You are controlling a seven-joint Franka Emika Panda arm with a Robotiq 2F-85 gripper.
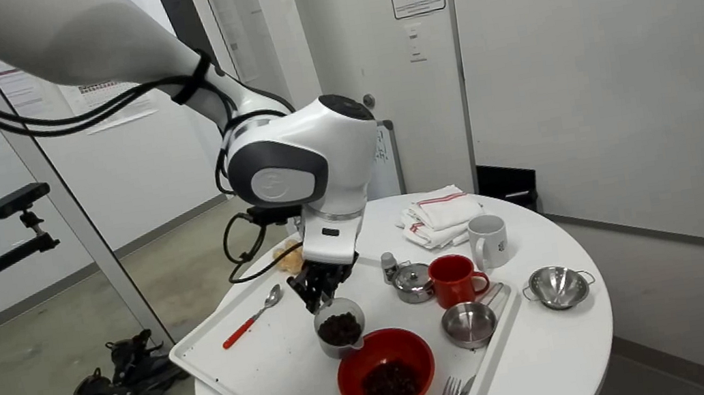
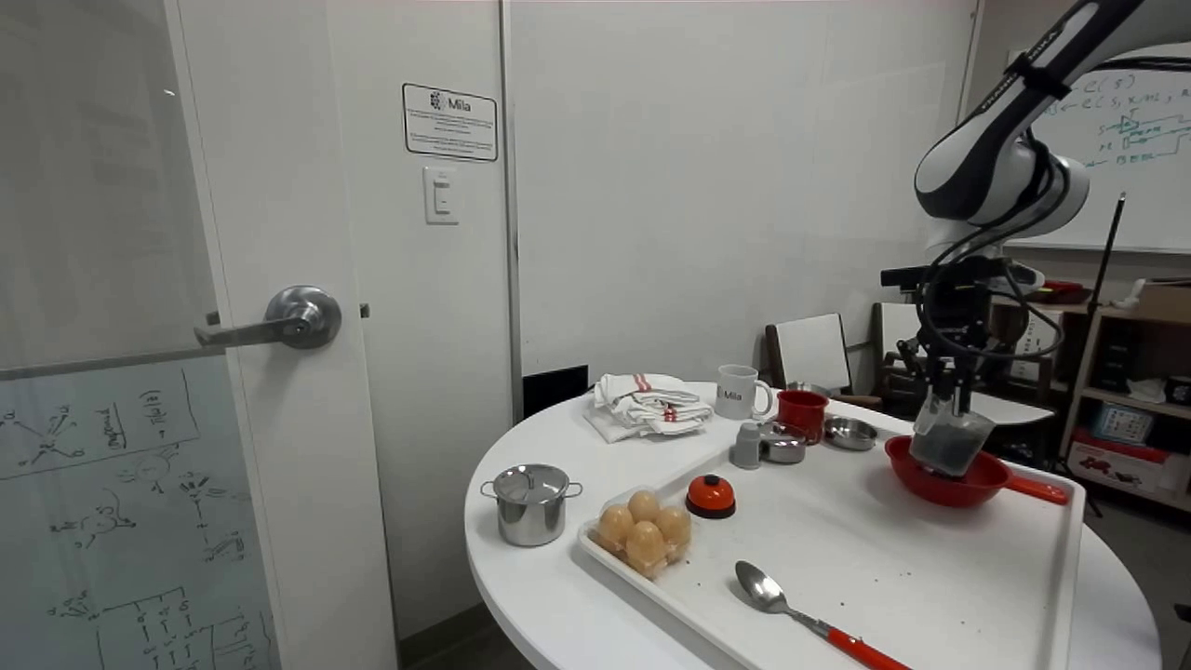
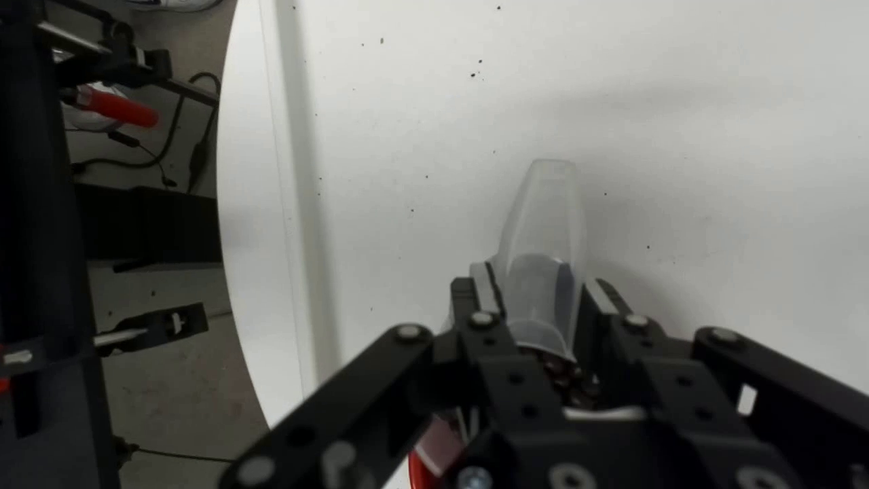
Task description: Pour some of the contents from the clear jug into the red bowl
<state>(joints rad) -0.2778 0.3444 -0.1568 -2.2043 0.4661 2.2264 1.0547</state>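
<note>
Clear jug (image 2: pixel 951 441) is kinda tilted near the red bowl (image 1: pixel 408 353), dark bits (image 1: pixel 390 386) seen in both, handle (image 3: pixel 547 214) clamped in the jaws.

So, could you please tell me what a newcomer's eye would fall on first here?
Most likely the white robot arm, bent over the round table, its gripper holding the clear jug of dark pieces. Next, probably the red bowl on the tray, close to the jug and holding dark pieces too. The red mug, beyond the bowl in an exterior view, may follow.

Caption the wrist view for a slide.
Gripper grasping the clear jug's handle above the white tray, the red bowl barely showing.
</note>
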